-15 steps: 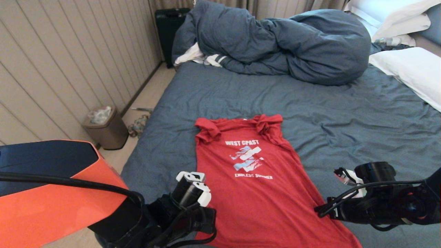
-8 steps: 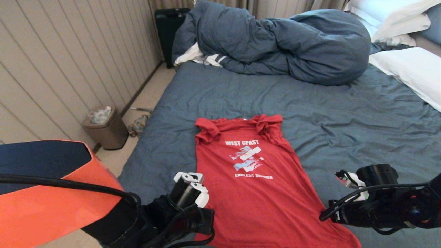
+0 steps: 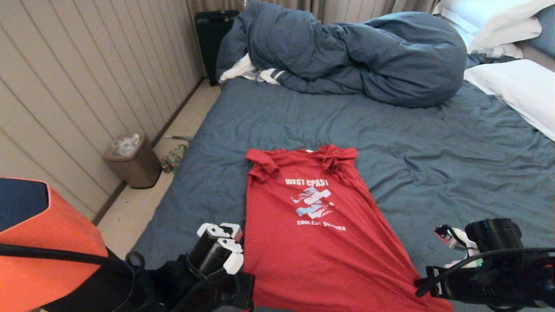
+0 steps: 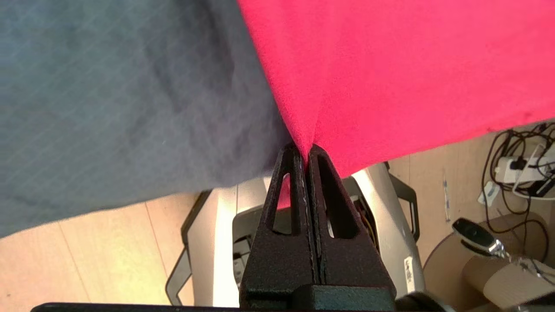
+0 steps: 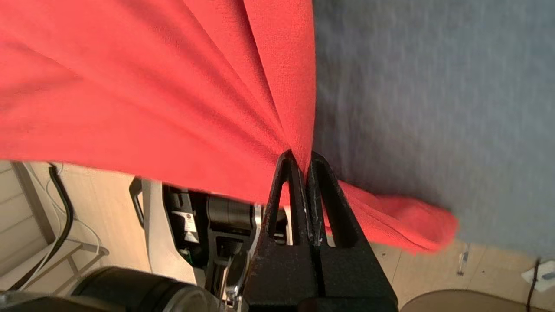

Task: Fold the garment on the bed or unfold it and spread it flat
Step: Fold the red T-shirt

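On the bed (image 3: 433, 160) lies the garment (image 3: 312, 242), print side up. Left gripper (image 4: 306, 151) and right gripper (image 5: 303, 158) each pinch one hem corner.

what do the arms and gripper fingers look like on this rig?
Both arms are black with loose black cables, white fittings near the wrists. Left gripper and right gripper: matte black tapered fingers with triangular cutouts. An orange-and-dark-blue shell covers the left side.
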Available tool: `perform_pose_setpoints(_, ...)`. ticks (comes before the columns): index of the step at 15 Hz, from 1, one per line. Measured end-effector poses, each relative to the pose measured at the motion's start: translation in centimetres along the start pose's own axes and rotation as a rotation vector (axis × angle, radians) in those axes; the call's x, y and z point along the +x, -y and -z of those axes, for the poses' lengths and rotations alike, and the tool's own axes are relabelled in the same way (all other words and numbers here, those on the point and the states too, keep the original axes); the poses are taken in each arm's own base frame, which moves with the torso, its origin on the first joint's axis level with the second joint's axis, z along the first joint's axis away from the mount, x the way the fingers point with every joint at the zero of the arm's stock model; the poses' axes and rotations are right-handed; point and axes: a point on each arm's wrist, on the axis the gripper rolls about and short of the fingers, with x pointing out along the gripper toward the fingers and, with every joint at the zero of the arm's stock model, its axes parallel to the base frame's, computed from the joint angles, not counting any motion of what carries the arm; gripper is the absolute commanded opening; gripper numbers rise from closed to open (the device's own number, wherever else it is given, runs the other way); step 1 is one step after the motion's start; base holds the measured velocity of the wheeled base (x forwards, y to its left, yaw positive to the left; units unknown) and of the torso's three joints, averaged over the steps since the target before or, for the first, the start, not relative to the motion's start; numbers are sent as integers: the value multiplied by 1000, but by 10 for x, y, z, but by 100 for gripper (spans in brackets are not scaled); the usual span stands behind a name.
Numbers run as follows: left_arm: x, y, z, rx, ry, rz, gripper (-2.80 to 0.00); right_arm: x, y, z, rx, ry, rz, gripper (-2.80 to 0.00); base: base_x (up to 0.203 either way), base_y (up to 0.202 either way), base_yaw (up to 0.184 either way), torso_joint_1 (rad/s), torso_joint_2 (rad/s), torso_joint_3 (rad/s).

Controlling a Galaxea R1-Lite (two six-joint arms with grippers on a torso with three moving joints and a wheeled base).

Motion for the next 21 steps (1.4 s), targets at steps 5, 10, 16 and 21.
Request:
perform_pose_setpoints(5,-13,-3,5,3,-1,7,-280,-16,0,15,8,12,8,-280,0,0,0,0,0,0)
perform_pose_setpoints(10,-27,-8,15,16,-17,6,-280,-22,0,28,15,-1,11,-280,0,0,0,0,0,0)
perform_pose_setpoints(16,-45,-1,28,52,-27,48,-280,-27,-1,39,16,-9,11,-280,0,0,0,0,0,0)
perform_pose_setpoints(21,-55,1,37,60,-38,71,-280,-31,-1,47,18,-16,12,-280,0,0,0,0,0,0)
